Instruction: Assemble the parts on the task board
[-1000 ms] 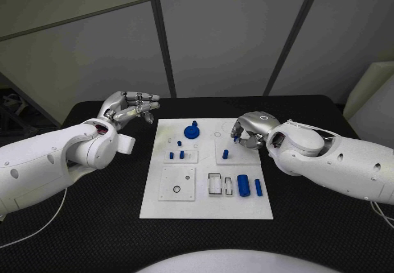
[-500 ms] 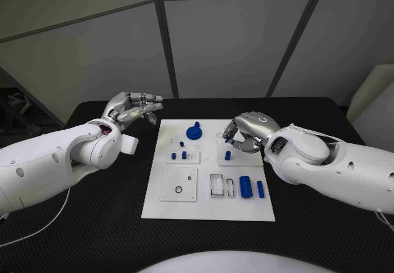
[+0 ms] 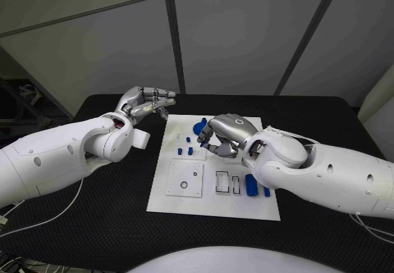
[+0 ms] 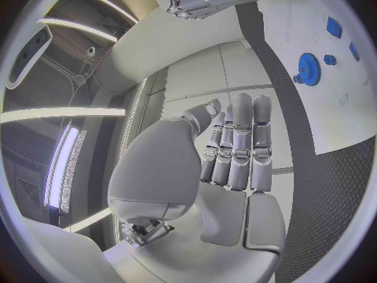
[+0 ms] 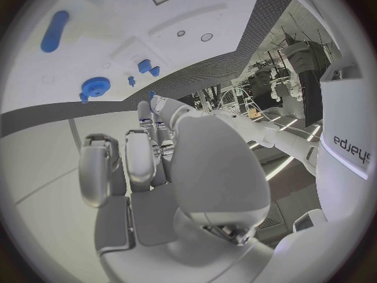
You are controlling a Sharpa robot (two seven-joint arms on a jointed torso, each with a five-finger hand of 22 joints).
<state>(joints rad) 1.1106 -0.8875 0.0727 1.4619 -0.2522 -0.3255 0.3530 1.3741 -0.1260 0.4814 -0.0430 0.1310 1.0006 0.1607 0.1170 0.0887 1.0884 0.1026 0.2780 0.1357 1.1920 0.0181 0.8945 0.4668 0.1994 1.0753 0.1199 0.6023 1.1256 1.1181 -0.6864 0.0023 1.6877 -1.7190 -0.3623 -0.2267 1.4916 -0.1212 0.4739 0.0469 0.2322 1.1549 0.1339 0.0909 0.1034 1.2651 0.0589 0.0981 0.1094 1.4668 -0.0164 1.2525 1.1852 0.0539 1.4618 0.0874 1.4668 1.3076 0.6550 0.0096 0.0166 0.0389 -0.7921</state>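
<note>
We judge that our right hand (image 3: 223, 134) is carrying a small blue part to its seat on the task board (image 3: 185, 202). The fingers are curled in over the middle of the board, and in the right wrist view a small blue peg (image 5: 151, 95) sits at the fingertips, so we take it as pinched there; how firm the hold is we cannot tell.

Just beyond that hand stands the blue gear (image 3: 200, 127), a toothed disc with a small knob on top. Beside the hand, toward our left arm, two short blue pegs (image 3: 185, 151) stand in a raised white oblong. Nearer our body than the hand lie a white plate with a ring-shaped hole (image 3: 185, 184), a pair of narrow rectangular slots (image 3: 222, 182), and a thick blue cylinder (image 3: 250, 185) lying on its side next to them.

Our left hand (image 3: 148, 102) hovers off the board's far corner over the tabletop (image 3: 98, 216), fingers together and partly bent, holding nothing that we can make out.

The board looks like smooth, hard white plastic, the parts matte blue plastic, and the tabletop a black woven mat with a fine grain.

The next move, as we judge it, calls for lining the peg upright over its hole and lowering it straight, since a small smooth piece may twist or slip between metal fingertips.
</note>
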